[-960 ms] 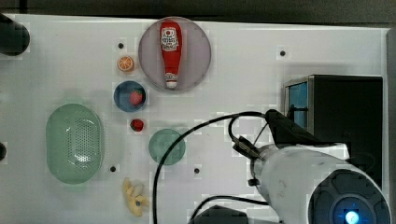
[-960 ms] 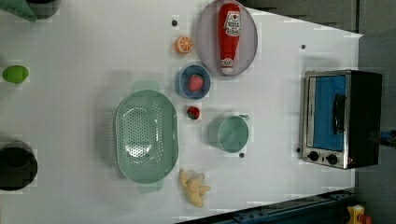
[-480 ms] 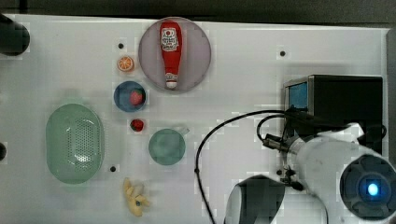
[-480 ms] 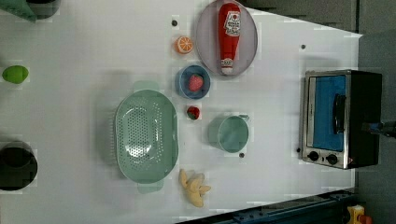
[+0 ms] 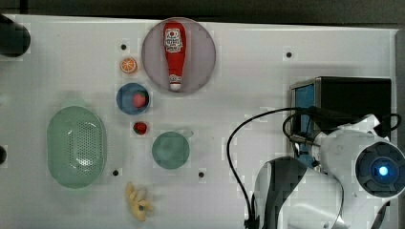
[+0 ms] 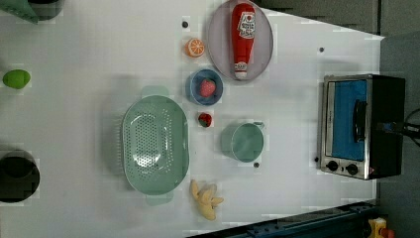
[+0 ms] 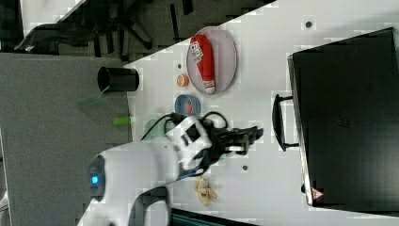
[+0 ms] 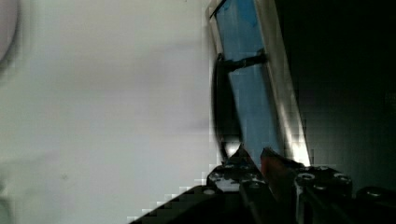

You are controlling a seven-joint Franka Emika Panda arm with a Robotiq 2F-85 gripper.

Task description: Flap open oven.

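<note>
- Top view: white table (image 5: 248, 71) w/ the oven (image 5: 351, 102) at approx. 3 o'clock, blue glass door facing 9 o'clock. Robot arm (image 5: 353, 167) fills 4–5 o'clock and covers the lower part of the oven front. Door looks closed, so the task seems not yet started; approach only.
- Left view: oven (image 6: 364, 126) at 3 o'clock, door unobstructed. Door flush in its silver frame, dark bar handle (image 6: 357, 120) mid-door, two knobs toward 6 o'clock. This shows the shut door and knobs plainly, which the top view hides behind the arm. Colander, cup, bowl, ketchup bottle sit well apart, toward centre.
- Right view: oven (image 7: 348, 117) seen from above its black casing, at 3 o'clock; handle (image 7: 278, 122) sticks out toward 9 o'clock. Gripper (image 7: 251, 135) is near the handle but apart from it, a gap of table between. Only here is that gap readable.
- Wrist view: close on door glass (image 8: 247, 93) and handle (image 8: 222, 102), gripper body at 6 o'clock. The gripper is clenched; it grasps nothing.
- Left to do, by my reading: reach handle, hook it, pull door down.
</note>
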